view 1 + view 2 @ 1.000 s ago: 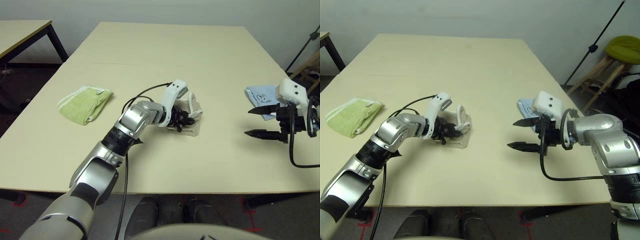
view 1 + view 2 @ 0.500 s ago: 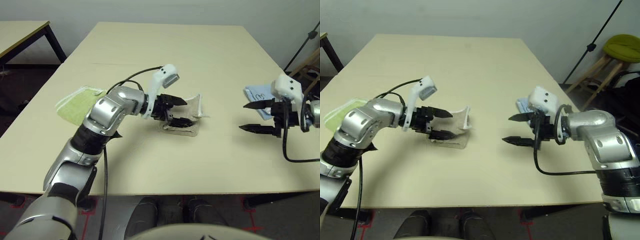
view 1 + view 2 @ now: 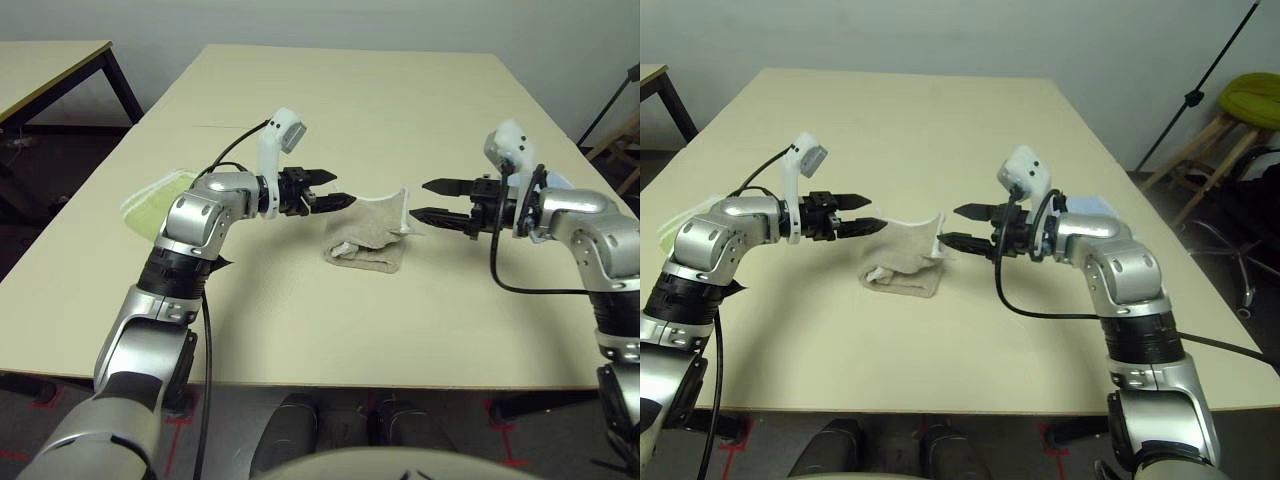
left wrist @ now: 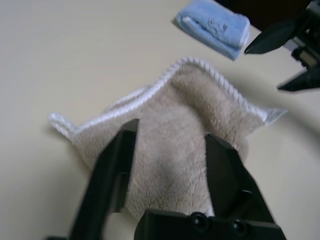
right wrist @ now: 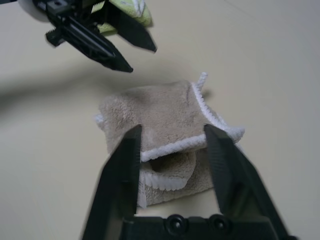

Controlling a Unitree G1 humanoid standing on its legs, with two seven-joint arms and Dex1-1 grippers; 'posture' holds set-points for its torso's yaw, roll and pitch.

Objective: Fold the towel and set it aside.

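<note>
Yellow-green cloth (image 3: 152,197) largely behind left arm, light blue cloth's (image 4: 214,27) print perhaps illegible

Both hands (image 3: 325,190) (image 3: 432,200) open, facing inward

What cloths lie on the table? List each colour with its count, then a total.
Beige-brown towel: 1
Yellow-green folded cloth: 1
Light blue folded cloth: 1
Total: 3

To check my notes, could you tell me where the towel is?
The towel lies mid-table, loosely bunched, between the left hand and the right hand.
</note>
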